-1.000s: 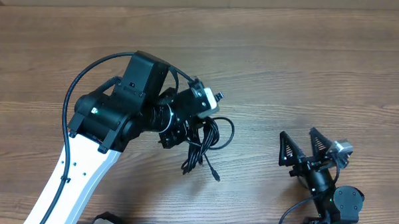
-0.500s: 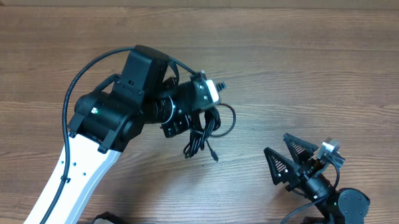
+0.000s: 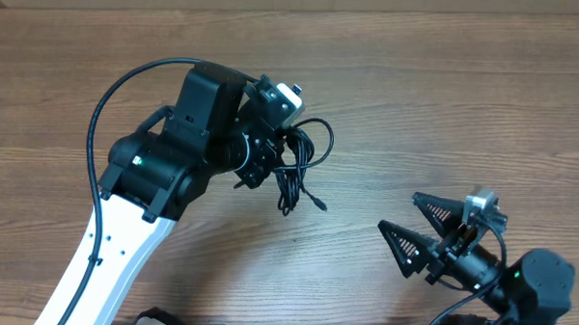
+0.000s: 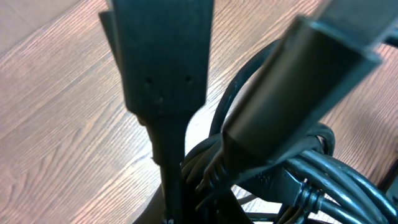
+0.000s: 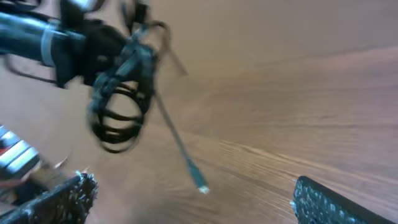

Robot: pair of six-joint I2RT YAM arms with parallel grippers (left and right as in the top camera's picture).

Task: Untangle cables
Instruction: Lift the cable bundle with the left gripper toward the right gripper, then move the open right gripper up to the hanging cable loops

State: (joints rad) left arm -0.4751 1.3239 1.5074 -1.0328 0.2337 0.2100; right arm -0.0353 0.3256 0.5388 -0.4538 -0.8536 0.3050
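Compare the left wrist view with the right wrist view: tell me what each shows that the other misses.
Left wrist only: the left gripper close up, its fingers clamped on the cables. Right wrist only: the whole bundle hanging in loops, one loose end with a small plug trailing down, and the open right gripper. Both: the cables held by the left gripper, over the wooden table.

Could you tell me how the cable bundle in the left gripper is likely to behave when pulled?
Probably floppy: the cables hang in loose loops from the left gripper, and one plug end dangles free. Likely light, since one pinch carries the whole bundle. The loops look intertwined, so pulling one strand may drag the rest.
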